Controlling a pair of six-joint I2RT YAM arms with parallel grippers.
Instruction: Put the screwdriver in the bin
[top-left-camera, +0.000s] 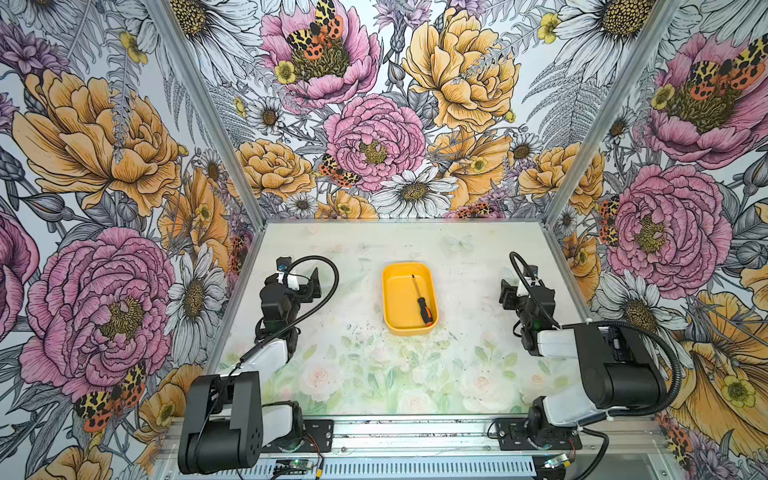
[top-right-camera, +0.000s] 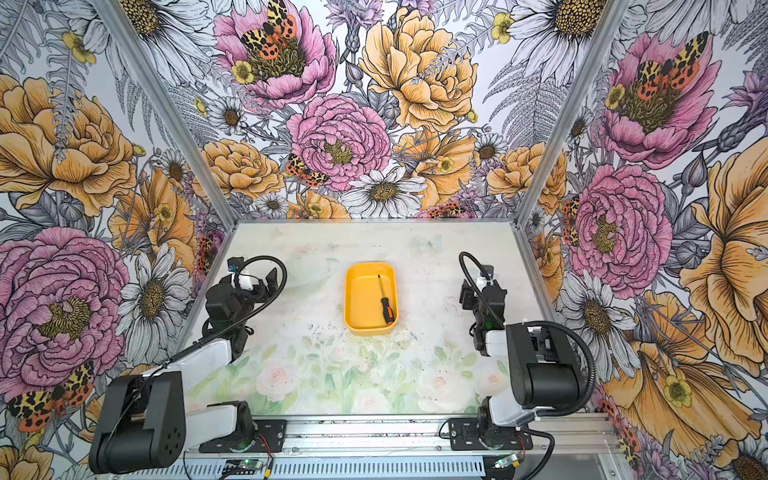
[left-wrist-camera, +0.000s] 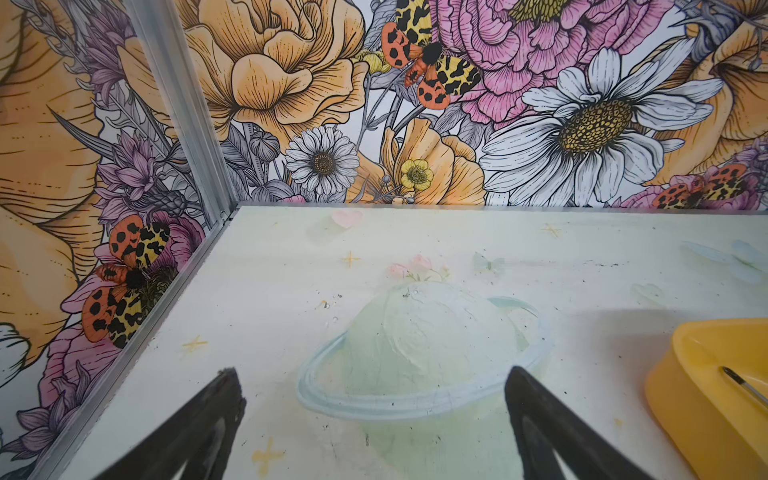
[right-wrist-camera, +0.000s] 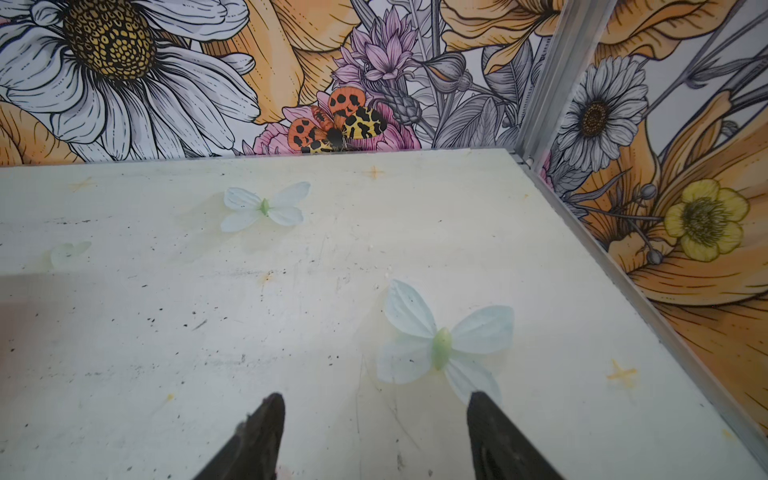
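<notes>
In the left wrist view the yellow bin runs off the picture's edge. Of the screwdriver only the tip end of the shaft shows inside it, and the handle is cut off. The left gripper and right gripper show only their finger ends in the wrist views. In both top views the screwdriver's tip shape is too small to tell.
</notes>
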